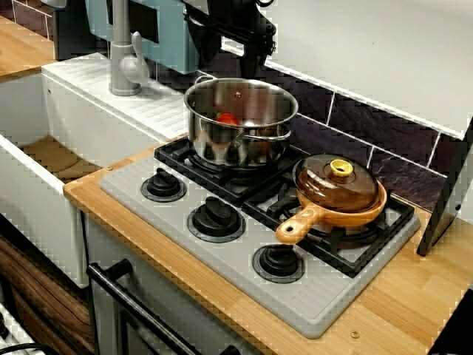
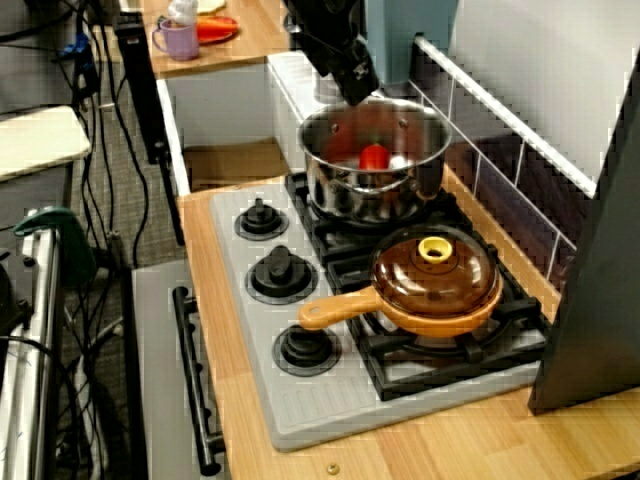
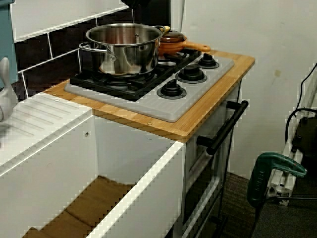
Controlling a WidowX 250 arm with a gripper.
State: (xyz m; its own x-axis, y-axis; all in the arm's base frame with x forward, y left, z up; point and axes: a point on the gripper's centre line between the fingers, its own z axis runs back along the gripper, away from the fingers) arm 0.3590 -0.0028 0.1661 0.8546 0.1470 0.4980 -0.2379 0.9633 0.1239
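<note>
We find the hand hanging just above the back rim of the pot; the red thing lies inside the pot, below the hand; its fingers are apart

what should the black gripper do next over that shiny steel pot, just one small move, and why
Probably a short shift toward the middle of the shiny steel pot before any descent. The black gripper hangs above its back rim, while the small red piece lies inside nearer the centre; dropping from here would likely meet the rim.
</note>
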